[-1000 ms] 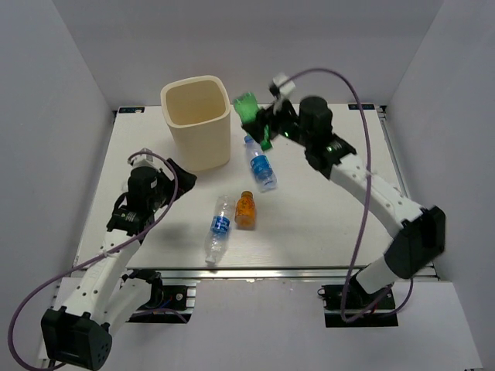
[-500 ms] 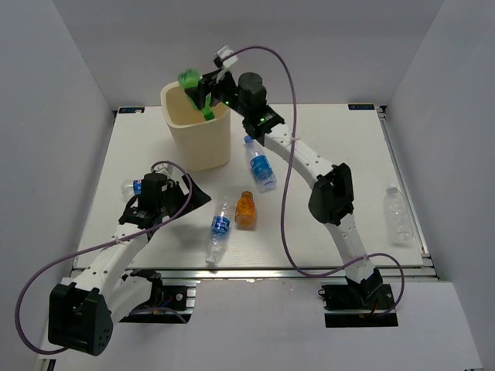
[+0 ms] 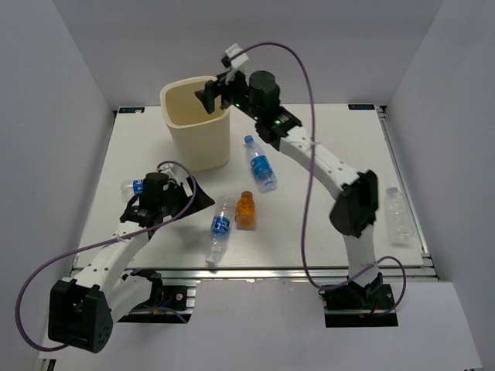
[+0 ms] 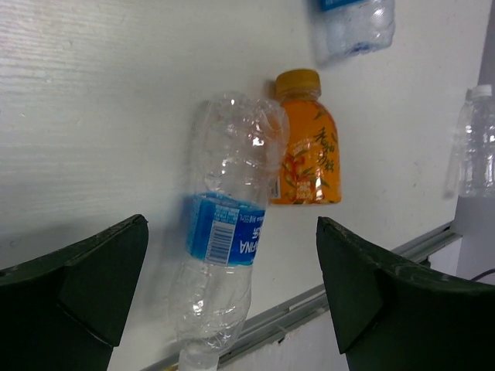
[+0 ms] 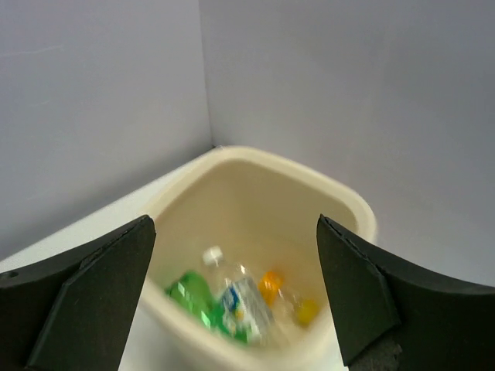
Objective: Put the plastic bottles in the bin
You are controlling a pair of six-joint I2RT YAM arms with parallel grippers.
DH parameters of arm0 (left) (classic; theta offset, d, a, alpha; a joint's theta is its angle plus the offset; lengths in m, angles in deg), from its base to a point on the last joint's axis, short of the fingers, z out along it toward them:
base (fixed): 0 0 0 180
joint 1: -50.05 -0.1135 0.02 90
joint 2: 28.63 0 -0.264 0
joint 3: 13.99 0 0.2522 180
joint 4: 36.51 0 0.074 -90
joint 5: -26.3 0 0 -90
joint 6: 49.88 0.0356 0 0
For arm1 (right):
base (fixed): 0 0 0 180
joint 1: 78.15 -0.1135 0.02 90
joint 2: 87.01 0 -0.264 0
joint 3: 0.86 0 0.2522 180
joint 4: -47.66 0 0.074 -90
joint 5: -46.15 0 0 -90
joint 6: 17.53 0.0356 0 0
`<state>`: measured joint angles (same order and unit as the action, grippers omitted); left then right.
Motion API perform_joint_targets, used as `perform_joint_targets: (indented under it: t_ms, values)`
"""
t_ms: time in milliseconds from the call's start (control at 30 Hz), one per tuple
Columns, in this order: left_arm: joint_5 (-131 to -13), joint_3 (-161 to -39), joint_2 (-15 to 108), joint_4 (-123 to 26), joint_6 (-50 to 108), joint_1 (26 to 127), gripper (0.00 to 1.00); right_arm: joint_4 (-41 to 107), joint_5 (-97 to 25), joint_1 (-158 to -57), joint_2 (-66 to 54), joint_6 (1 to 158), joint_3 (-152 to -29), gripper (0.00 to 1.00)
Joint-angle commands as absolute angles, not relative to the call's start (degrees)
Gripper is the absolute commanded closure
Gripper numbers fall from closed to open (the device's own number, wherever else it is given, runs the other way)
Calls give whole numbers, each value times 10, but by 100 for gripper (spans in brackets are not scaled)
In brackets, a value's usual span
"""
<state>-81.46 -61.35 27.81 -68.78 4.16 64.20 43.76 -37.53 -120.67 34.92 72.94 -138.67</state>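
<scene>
The cream bin [image 3: 195, 145] stands at the back left of the table. My right gripper [image 3: 213, 96] hangs open over its right rim, holding nothing. Looking down from it, the bin [image 5: 363, 215] holds a green bottle [image 5: 193, 295], a clear blue-labelled bottle [image 5: 244, 300] and an orange one [image 5: 270, 283]. On the table lie a clear blue-capped bottle [image 3: 261, 164], an orange bottle [image 3: 245, 209] and a clear blue-labelled bottle [image 3: 219, 230]. My left gripper [image 3: 197, 195] is open just left of that last bottle [image 4: 224, 232], which lies between its jaws' line of sight beside the orange bottle [image 4: 305, 154].
Another clear bottle [image 3: 398, 212] lies near the table's right edge, behind the right arm's elbow. A blue-capped bottle [image 3: 133, 186] peeks out left of the left wrist. The table's front rail [image 4: 309, 305] runs close below the nearest bottle.
My right gripper swung left from beside the bin to above it and opened; the green bottle it held is now inside the bin. My left gripper edged right toward the bottles.
</scene>
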Motion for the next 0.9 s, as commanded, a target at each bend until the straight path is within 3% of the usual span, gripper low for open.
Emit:
perform_joint_targets:
  t_ms: [0, 133, 300, 600, 767, 867]
  values:
    - [-851, -636, 296, -707, 61, 659, 2, 415, -449, -1197, 192, 699, -1263, 10]
    - [-801, -651, 338, -757, 72, 717, 2, 422, -548, -1172, 20, 716, -1047, 11]
    - [-696, -675, 389, -807, 74, 790, 2, 409, -567, -1119, -116, 780, -819, 11]
    - [-626, -707, 483, -792, 69, 818, 3, 348, -526, -1042, -250, 854, -624, 11]
    - [-609, -711, 499, -775, 63, 820, 12, 315, -512, -1017, -268, 884, -592, 11]
    - [-595, -720, 493, -785, 63, 821, 32, 313, -509, -1006, -272, 892, -583, 11]
